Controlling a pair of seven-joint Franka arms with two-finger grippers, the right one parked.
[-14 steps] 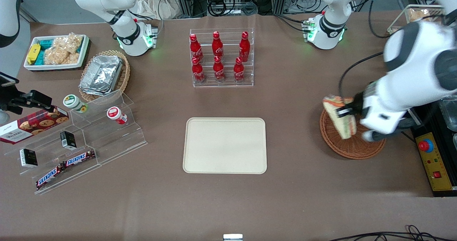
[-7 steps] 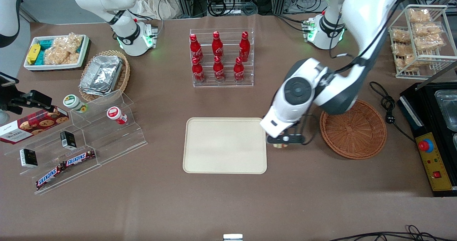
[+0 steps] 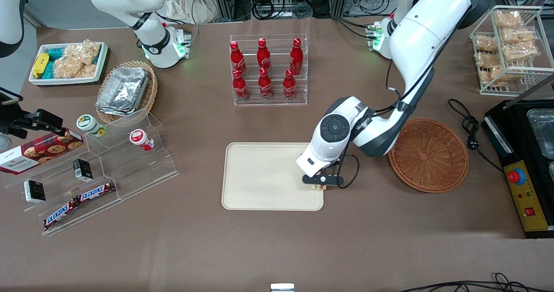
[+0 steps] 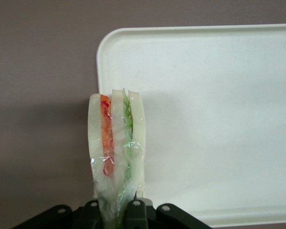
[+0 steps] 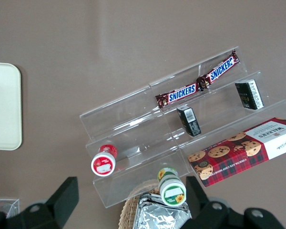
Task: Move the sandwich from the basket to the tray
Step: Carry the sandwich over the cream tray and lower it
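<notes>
My left gripper [image 3: 319,184] is shut on the wrapped sandwich [image 4: 117,143], white bread with red and green filling, and holds it above the edge of the cream tray [image 3: 259,175] nearest the basket. In the front view only a small bit of the sandwich [image 3: 318,187] shows under the hand. The wrist view shows the tray [image 4: 219,105] below the sandwich, which hangs over its rim. The reddish-brown wicker basket [image 3: 428,154] stands beside the tray, toward the working arm's end, with nothing in it.
A clear rack of red cola bottles [image 3: 266,69] stands farther from the camera than the tray. A clear stepped shelf with Snickers bars [image 3: 80,199] and cups lies toward the parked arm's end. A wire rack of bagged snacks [image 3: 510,41] and a black control box [image 3: 526,197] are near the basket.
The gripper has carried the sandwich from over the basket, past the bare table, to over the tray's edge. The basket now holds nothing.
</notes>
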